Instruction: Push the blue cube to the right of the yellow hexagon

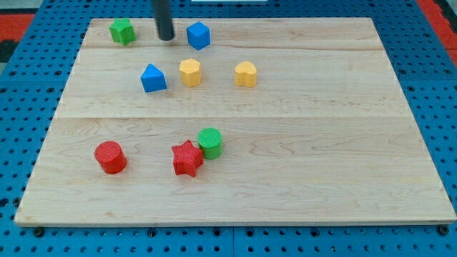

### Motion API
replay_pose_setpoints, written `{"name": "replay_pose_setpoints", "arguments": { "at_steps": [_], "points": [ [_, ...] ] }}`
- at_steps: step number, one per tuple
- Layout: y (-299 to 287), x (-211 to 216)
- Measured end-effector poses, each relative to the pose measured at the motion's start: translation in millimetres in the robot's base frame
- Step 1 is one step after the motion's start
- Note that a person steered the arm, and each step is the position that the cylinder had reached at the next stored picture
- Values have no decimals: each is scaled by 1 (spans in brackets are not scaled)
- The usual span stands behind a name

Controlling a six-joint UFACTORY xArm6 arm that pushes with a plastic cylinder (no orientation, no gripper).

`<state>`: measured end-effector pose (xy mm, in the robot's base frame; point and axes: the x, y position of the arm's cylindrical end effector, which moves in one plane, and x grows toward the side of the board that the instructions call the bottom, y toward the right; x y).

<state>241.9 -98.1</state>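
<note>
While my tip [166, 38] stands just left of the blue cube [198, 35], seemingly not touching, I must push it right and down toward the yellow hexagon [245, 74].

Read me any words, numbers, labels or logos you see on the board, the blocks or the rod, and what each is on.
None: no readable text in this view.
The wooden board shows only plain grain.
The blocks, such as the blue cube and the red star, carry only ridged print lines.
My tip, just left of the blue cube, is plain dark.
</note>
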Motion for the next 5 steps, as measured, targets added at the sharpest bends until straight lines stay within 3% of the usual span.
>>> {"name": "replay_pose_setpoints", "arguments": {
  "at_steps": [2, 3, 4, 5],
  "points": [
    [48, -48],
    [92, -8],
    [83, 62],
    [90, 95]
  ]
}}
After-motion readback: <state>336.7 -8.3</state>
